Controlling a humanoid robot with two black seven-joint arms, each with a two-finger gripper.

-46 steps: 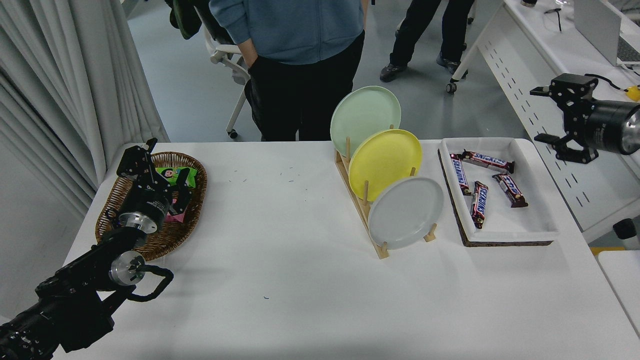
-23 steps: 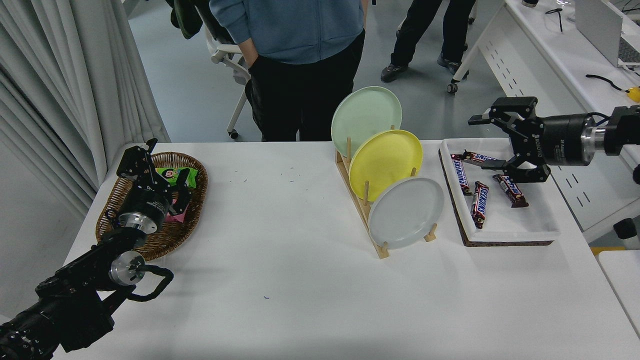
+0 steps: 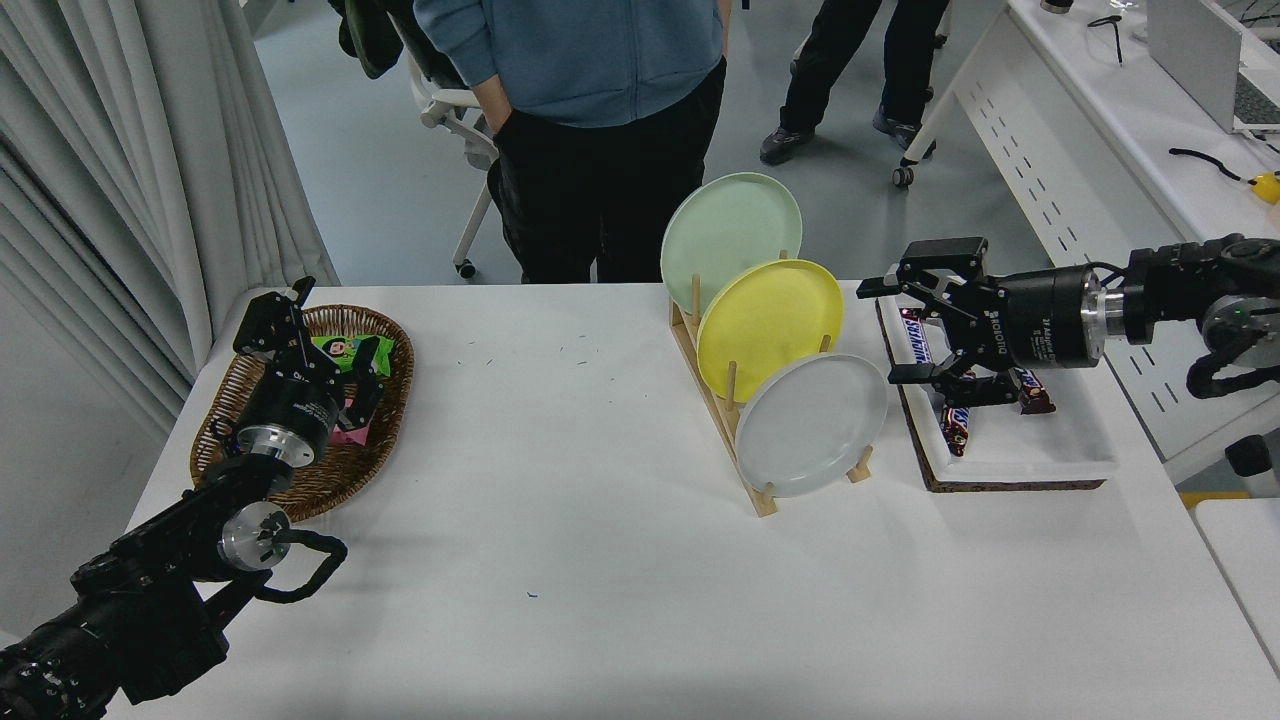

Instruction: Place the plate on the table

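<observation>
The pale grey plate [image 3: 810, 425] stands upright in the front slot of a wooden rack [image 3: 742, 440] on the white table [image 3: 600, 560]. A yellow plate [image 3: 770, 325] and a pale green plate [image 3: 730, 235] stand behind it. My right gripper [image 3: 885, 332] is open and empty, pointing left, just right of the grey plate's upper edge and apart from it. My left gripper [image 3: 330, 350] is parked over the wicker basket at the left.
A white tray [image 3: 1010, 450] with chocolate bars lies under my right arm. A wicker basket [image 3: 385, 440] with snack packets is at the far left. A person [image 3: 600, 130] stands at the far edge behind the rack. A white desk [image 3: 1100, 130] stands at the right.
My right arm has swung in from the right edge, moving left and down over the tray, until the open gripper is beside the grey plate. The left arm has not moved.
</observation>
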